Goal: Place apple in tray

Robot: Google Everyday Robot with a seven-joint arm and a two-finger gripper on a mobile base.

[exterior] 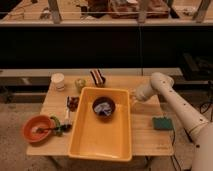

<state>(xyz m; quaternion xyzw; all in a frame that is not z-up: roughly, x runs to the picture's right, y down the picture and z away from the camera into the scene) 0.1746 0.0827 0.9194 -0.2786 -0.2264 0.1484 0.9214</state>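
The tray (85, 142) is a large, deep yellow bin in the middle of the wooden table. A small dark bowl (104, 107) with something pale in it sits in the tray's far half. My gripper (134, 98) is at the end of the white arm that reaches in from the right. It is low over the table, just outside the tray's right rim near its far corner. The apple lies at that spot and the gripper covers it, so it is hidden.
An orange-red bowl (37, 128) with a utensil stands front left. A white cup (58, 81), a pale green round object (80, 83) and a striped dark item (98, 77) line the back edge. A green sponge (162, 123) lies right of the tray.
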